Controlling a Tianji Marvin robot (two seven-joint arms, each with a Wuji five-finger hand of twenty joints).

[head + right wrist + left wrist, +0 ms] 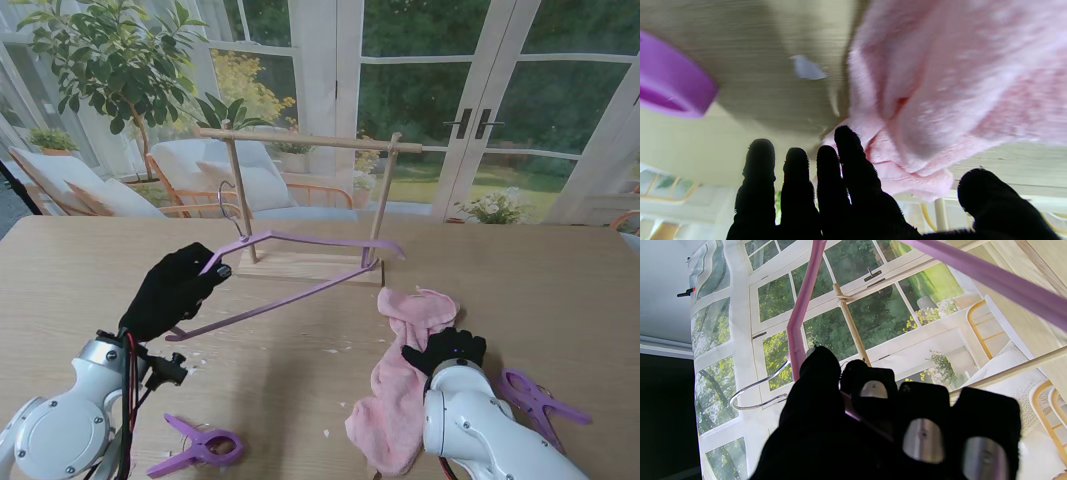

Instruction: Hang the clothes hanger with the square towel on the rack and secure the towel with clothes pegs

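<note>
Pink towel [408, 375] lies on the table under the open-fingered right hand [447, 351]; left hand [172, 289] grips the bare hanger [290, 270] (unhung); pegs [196, 446] untouched.

The stand view looks down from above the shoulders across the tabletop [300, 390] toward the glass doors, taking in the whole scene. The left wrist view sits close behind its fingers [923, 436], facing the windows past the hanger [800, 306] and rack [850, 323]. The right wrist view hangs very near the towel [940, 83], blurred. All three catch the windows.
</note>
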